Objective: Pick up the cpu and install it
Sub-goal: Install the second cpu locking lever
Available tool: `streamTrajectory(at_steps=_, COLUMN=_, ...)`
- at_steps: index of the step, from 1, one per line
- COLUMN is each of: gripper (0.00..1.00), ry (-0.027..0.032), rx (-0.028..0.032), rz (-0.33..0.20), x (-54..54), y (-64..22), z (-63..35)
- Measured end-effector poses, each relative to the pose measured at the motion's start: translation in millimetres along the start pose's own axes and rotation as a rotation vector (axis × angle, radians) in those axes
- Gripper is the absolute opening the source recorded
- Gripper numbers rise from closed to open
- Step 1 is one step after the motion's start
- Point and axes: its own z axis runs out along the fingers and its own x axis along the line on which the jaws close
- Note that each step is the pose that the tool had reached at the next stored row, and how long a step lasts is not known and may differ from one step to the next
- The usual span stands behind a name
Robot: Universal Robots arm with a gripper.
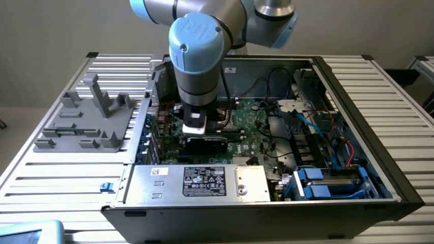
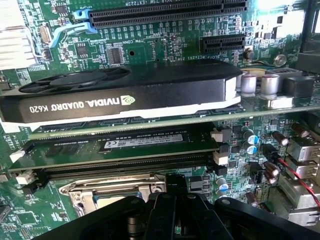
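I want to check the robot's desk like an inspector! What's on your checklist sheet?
Surface: slatted metal table carrying an open computer case.
Job's things: socket with a metal frame, next to the gripper; the cpu is not held.
Clutter: grey plastic fixture on the table; graphics card and memory stick on the motherboard.
Grippers: gripper shut, low inside the case.
Cables: blue cables; red wire.
Surroundings: plain wall.

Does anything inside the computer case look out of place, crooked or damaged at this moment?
Nothing stands out. The graphics card sits level in its slot, the memory stick lies straight, and some black cables run across the motherboard. The gripper hangs just above the socket frame.
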Motion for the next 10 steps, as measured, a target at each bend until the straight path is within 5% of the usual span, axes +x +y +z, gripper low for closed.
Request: streamTrajectory(at_steps=10, gripper=0.11, ry=0.0, rx=0.0001, rz=0.0, x=-0.1, y=-0.8, z=3.9)
